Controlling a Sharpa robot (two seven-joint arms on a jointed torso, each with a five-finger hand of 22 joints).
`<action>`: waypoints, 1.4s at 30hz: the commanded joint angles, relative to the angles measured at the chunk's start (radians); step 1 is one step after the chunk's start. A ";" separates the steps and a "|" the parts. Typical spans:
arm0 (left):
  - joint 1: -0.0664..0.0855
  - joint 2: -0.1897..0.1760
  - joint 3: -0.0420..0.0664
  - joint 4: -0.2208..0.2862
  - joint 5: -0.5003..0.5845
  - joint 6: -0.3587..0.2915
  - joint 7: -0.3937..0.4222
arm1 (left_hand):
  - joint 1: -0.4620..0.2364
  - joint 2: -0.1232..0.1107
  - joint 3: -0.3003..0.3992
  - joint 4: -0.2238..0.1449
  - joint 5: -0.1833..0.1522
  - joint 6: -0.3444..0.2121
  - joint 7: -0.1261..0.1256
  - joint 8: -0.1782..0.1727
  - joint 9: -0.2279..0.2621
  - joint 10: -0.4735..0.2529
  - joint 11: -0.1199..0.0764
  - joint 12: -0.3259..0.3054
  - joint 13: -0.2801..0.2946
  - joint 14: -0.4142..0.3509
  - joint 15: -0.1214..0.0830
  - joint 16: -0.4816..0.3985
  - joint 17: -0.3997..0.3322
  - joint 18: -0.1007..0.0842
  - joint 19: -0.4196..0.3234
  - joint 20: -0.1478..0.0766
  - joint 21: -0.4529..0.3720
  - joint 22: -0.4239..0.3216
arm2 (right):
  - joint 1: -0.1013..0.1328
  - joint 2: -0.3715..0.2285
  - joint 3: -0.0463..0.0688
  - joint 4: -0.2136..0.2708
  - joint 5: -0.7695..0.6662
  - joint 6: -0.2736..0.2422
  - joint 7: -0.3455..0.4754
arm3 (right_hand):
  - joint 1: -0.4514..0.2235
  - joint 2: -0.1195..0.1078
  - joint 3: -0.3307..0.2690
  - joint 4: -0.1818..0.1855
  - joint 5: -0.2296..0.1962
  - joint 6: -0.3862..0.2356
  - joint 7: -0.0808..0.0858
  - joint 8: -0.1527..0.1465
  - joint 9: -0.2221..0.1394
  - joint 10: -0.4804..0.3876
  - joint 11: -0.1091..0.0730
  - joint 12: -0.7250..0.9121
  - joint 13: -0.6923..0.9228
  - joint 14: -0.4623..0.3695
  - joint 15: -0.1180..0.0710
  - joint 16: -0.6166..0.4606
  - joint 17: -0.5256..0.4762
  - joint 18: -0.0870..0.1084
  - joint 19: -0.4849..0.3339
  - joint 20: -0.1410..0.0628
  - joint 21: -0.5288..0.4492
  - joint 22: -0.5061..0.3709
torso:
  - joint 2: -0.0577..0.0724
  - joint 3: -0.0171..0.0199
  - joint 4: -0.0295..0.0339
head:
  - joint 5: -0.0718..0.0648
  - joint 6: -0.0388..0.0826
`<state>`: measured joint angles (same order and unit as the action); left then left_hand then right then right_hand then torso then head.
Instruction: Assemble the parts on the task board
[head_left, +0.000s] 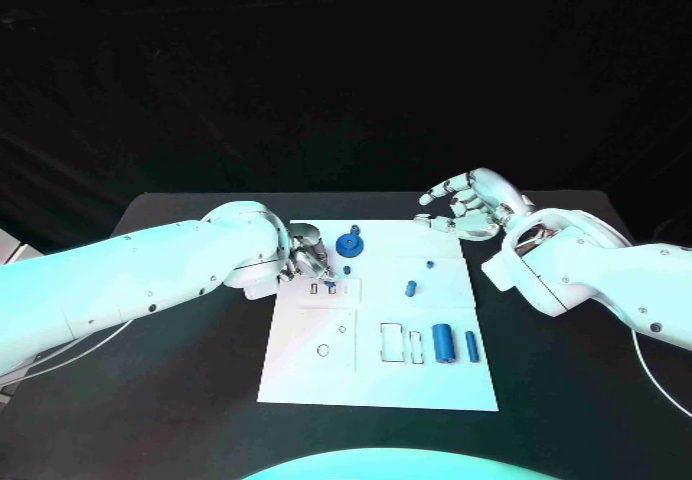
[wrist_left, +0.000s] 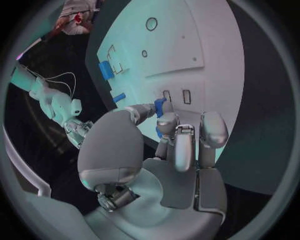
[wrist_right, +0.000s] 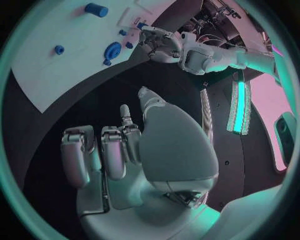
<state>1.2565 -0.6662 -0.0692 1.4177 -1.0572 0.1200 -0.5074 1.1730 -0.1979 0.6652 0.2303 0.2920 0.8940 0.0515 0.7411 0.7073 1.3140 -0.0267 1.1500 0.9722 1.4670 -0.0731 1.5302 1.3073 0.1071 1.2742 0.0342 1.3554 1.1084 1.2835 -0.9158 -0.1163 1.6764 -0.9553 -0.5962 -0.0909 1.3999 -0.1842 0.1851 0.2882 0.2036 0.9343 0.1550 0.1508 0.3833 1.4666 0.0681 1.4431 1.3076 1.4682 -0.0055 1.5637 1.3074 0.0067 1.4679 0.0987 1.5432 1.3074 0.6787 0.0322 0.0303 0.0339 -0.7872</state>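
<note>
left hand (head_left: 306, 256): my fingers pinch a small blue part (wrist_left: 160, 106) over the board (head_left: 310, 375) slots
right hand (head_left: 470, 204): loose, holding nothing, far right off board

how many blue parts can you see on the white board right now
At least 7: a round gear-like part at the board's far edge, three small ones mid-board, two cylinders near-right, one at the left hand. Others may be hidden.

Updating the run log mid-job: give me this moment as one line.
left hand: pinching small blue part over white task board slots | right hand: open, off board | blue gear-shaped part: on board
</note>
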 joint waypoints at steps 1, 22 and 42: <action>-0.007 -0.001 0.001 0.008 -0.066 -0.052 0.016 | -0.005 0.001 0.206 -0.203 0.006 0.009 -0.003 0.001 0.001 0.005 0.001 0.006 0.001 0.082 -0.007 0.004 0.183 -0.008 0.010 0.000 0.004 0.001 | -0.001 -0.001 0.000 0.000 -0.003 0.013 0.008 | -0.010 0.000 0.006 0.003 0.005 -0.001 0.000 0.003 0.001 0.010 0.003 -0.003 0.172 0.096 0.004 -0.004 0.237 0.001 0.089 0.004 -0.003 0.248 | -0.001 -0.0001 -0.0012 | 0.001 0.000; -0.025 -0.002 0.000 0.014 -0.057 -0.026 0.015 | -0.010 -0.002 0.212 -0.206 0.010 0.015 -0.005 0.000 0.001 0.013 -0.001 0.011 0.008 0.083 -0.009 0.006 0.187 -0.010 0.016 -0.002 0.009 0.009 | -0.002 0.000 0.000 -0.004 -0.003 0.016 0.008 | -0.010 0.000 0.006 0.003 0.005 -0.001 0.000 0.003 0.001 0.010 0.003 -0.003 0.172 0.096 0.004 -0.004 0.237 0.001 0.089 0.004 -0.003 0.248 | 0.002 -0.0007 -0.0008 | 0.001 -0.001; -0.025 -0.001 0.001 0.003 0.004 0.018 0.003 | -0.013 -0.005 0.216 -0.208 0.014 0.018 -0.006 -0.001 0.001 0.016 -0.002 0.012 0.011 0.084 -0.010 0.008 0.190 -0.010 0.018 -0.002 0.010 0.011 | -0.006 0.006 0.000 -0.011 -0.003 0.017 0.010 | -0.013 0.000 0.006 0.002 0.009 -0.001 -0.001 0.004 0.001 0.010 0.003 -0.003 0.172 0.096 0.004 -0.004 0.236 0.001 0.089 0.004 -0.002 0.248 | 0.001 0.0005 -0.0009 | 0.001 -0.005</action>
<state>1.2318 -0.6687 -0.0686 1.4219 -1.0755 0.1144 -0.5034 1.1599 -0.2110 0.6652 0.2302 0.3015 0.9049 0.0483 0.7372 0.7077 1.3246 -0.0302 1.1581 0.9828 1.4633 -0.0766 1.5341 1.3074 0.1073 1.2849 0.0306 1.3585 1.1189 1.2791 -0.9107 -0.1165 1.6653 -0.9552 -0.5925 -0.0902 1.4000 -0.1843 0.1850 0.2882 0.2091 0.9343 0.1550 0.1507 0.3833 1.4666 0.0681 1.4431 1.3074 1.4683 -0.0055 1.5637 1.3078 0.0067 1.4679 0.0987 1.5432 1.3080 0.6801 0.0323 0.0292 0.0341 -0.7934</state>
